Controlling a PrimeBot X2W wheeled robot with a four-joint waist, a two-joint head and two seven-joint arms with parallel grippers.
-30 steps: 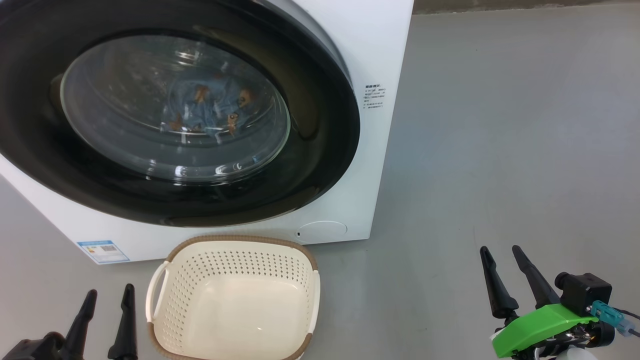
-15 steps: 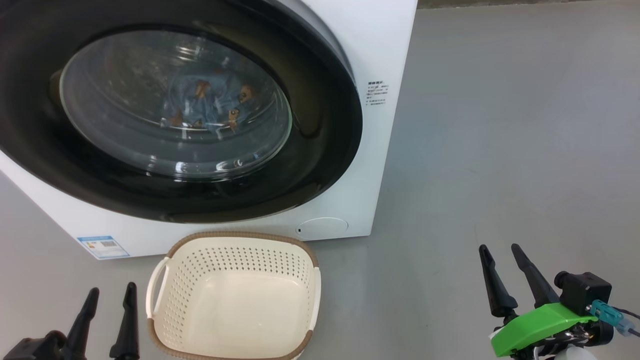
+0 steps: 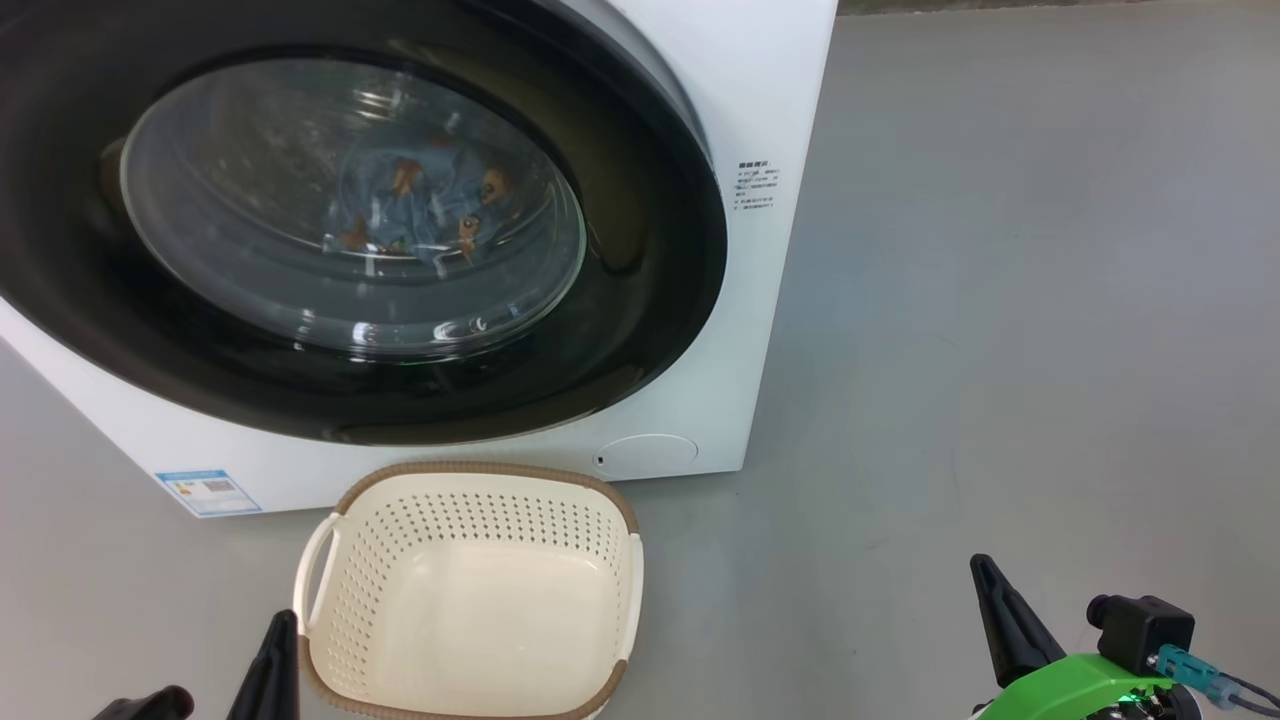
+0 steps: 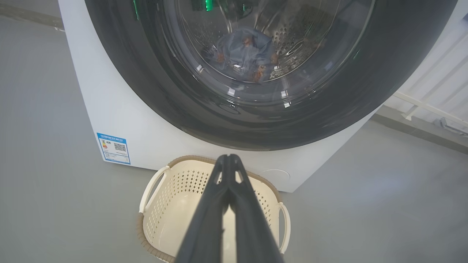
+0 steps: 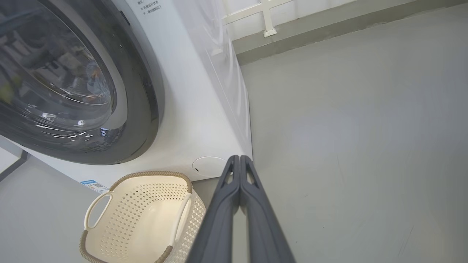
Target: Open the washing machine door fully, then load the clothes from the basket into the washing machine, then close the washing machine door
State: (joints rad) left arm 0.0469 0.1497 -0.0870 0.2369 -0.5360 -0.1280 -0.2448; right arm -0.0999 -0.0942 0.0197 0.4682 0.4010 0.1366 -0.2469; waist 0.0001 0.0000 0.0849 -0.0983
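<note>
The washing machine (image 3: 760,90) (image 4: 120,109) (image 5: 197,109) stands with its black round door (image 3: 640,250) (image 4: 164,91) (image 5: 142,91) shut flat against the front. Through the glass, the light blue clothes (image 3: 430,205) (image 4: 243,54) lie in the steel drum. On the floor in front sits the cream basket (image 3: 470,590) (image 4: 172,204) (image 5: 139,215) with nothing in it. My left gripper (image 3: 278,625) (image 4: 228,159) hangs shut and bare above the basket's near left side. Right of the basket, over the floor, my right gripper (image 3: 985,570) (image 5: 239,159) is shut on nothing.
Grey floor (image 3: 1000,350) spreads to the right of the machine. A blue label sticker (image 3: 208,490) marks the machine's lower left front. A wall base with a white frame (image 5: 267,22) runs behind the machine.
Both grippers have shut their fingers and dropped lower in the head view. The door, clothes and basket keep their places.
</note>
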